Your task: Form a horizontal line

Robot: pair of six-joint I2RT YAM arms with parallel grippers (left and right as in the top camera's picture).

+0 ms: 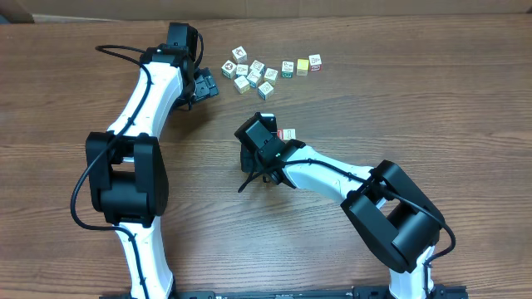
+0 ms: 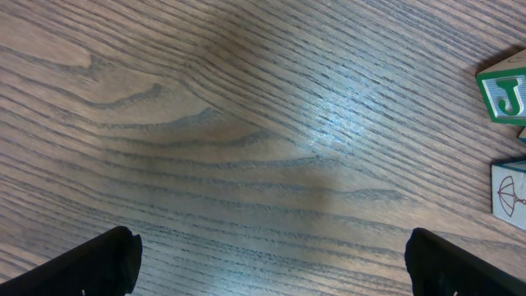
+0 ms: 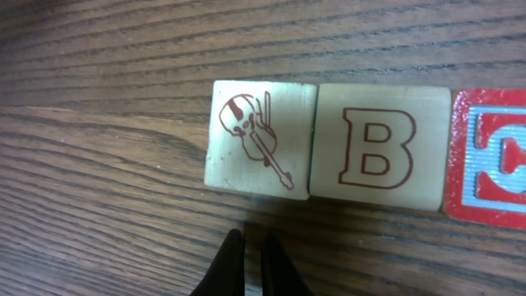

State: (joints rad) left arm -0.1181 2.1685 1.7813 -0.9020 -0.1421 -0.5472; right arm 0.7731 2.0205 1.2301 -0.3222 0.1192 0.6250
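The horizontal line shows best in the right wrist view. There a pale violin cube (image 3: 260, 140), a cream B cube (image 3: 380, 148) and a red-faced cube (image 3: 491, 160) sit side by side, touching. My right gripper (image 3: 252, 251) is shut on nothing, its tips just short of the violin cube's near edge. From overhead the right gripper (image 1: 268, 134) covers most of that row, and only a whitish cube (image 1: 288, 134) and part of the red one peek out beside it. My left gripper (image 1: 204, 85) stands open over bare wood (image 2: 279, 267), left of the loose cubes.
A loose cluster of cubes (image 1: 249, 75) lies at the back centre, with three more cubes (image 1: 302, 66) trailing off to its right. A green J cube (image 2: 503, 94) and an umbrella cube (image 2: 509, 189) sit at the right edge of the left wrist view.
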